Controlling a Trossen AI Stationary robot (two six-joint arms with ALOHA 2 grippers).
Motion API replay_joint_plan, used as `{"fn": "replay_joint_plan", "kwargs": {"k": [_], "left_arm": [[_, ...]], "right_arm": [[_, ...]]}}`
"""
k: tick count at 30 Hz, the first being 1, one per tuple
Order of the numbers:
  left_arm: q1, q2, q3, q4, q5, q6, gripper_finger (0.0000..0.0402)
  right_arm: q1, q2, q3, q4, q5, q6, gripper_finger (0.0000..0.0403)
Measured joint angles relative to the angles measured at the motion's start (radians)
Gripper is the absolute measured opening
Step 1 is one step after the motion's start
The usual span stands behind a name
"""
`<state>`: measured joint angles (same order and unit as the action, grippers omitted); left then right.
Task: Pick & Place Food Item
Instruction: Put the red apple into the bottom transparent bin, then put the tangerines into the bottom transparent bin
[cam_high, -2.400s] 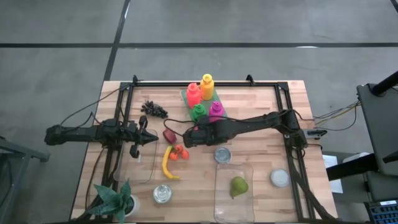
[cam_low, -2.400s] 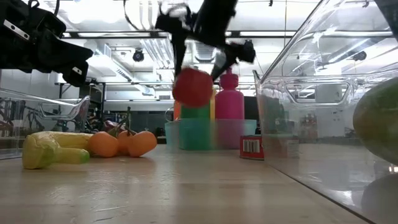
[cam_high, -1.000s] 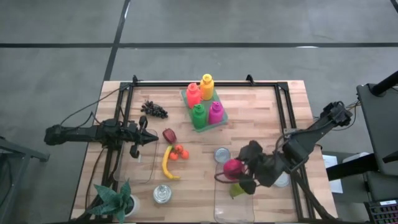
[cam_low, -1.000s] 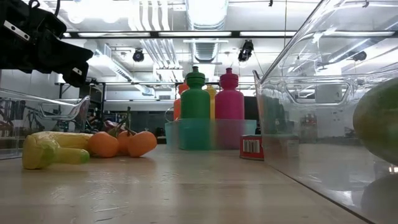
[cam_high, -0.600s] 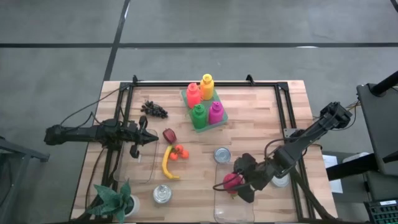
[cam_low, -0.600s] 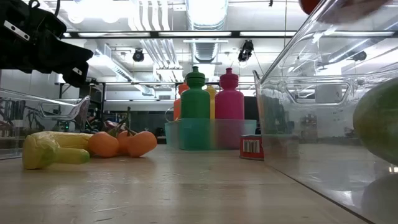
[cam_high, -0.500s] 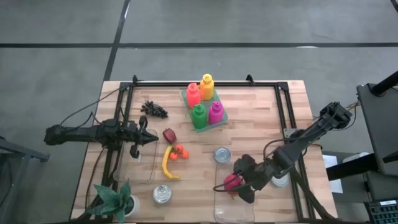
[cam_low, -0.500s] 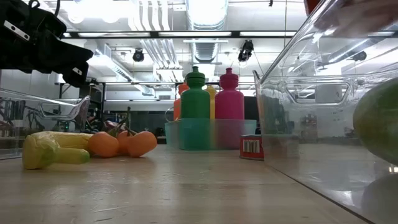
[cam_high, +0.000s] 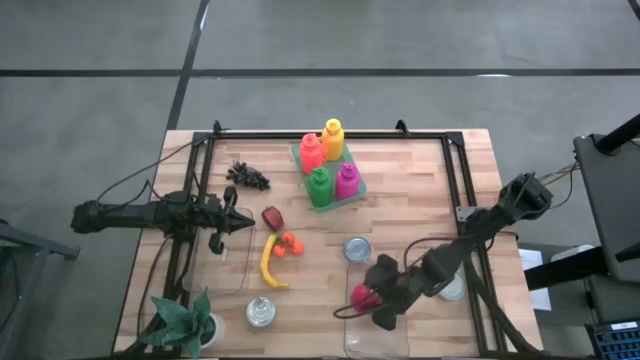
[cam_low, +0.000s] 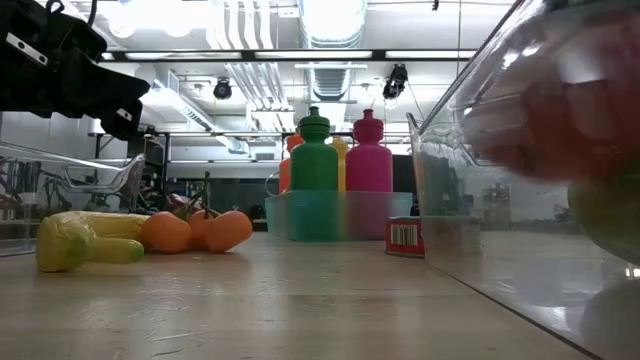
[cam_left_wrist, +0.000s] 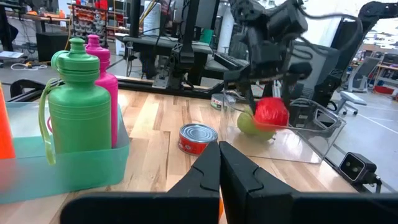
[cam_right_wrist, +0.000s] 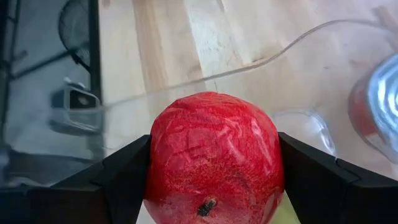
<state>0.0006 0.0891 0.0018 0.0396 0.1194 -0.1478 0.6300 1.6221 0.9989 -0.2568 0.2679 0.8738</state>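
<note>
Round red pomegranate (cam_right_wrist: 214, 155) pinched between the wide-spread jaws of the right gripper (cam_high: 372, 296), hanging over the left part of the clear plastic rectangular container (cam_high: 352, 335) at the front of the wooden slatted desk (cam_high: 420, 200). Seen through the container wall in the low view as a red blur above the green pear (cam_left_wrist: 249, 123) already lying inside. Not yet released, by the look of it; placement nearly done.

Left gripper (cam_left_wrist: 219, 163) parked over the left side of the desk, jaws pressed together on nothing, near a second clear container (cam_high: 222, 262).

Risks from here, as judgement only:
- Dropped from this height, likely to strike the pear and bounce or roll against the thin wall, perhaps tipping or sliding the light container.
- Placed close to the container's left rim; a small drift sideways could land the fruit on the edge and send it out toward the silver-topped red tin can (cam_high: 358, 249) just beyond.
- Lowered too far, jaws could catch the rim and drag the container.
- Smooth, round skin: could slip early if the grip loosens unevenly.
</note>
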Motion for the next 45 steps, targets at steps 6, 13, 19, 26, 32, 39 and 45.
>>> {"fn": "replay_joint_plan", "kwargs": {"k": [6,13,19,26,32,39,45], "left_arm": [[0.000,0.000,0.000,0.000,0.000,0.000,0.0001],[0.000,0.000,0.000,0.000,0.000,0.000,0.0001],[0.000,0.000,0.000,0.000,0.000,0.000,0.0001],[0.000,0.000,0.000,0.000,0.000,0.000,0.0001],[0.000,0.000,0.000,0.000,0.000,0.000,0.0001],[0.000,0.000,0.000,0.000,0.000,0.000,0.0001],[0.000,0.000,0.000,0.000,0.000,0.000,0.0001]], "right_arm": [[0.000,0.087,0.056,-0.013,0.043,-0.081,0.0303],[0.000,0.104,0.099,-0.080,0.041,-0.089,0.0309],[0.000,0.103,0.130,-0.077,0.046,-0.123,0.0343],[0.000,0.108,0.124,-0.081,0.046,-0.113,0.0368],[0.000,0.108,0.119,-0.084,0.046,-0.062,0.0369],[0.000,0.108,0.116,-0.096,0.046,-0.041,0.0370],[0.000,0.099,0.119,-0.106,0.038,0.019,0.0370]]}}
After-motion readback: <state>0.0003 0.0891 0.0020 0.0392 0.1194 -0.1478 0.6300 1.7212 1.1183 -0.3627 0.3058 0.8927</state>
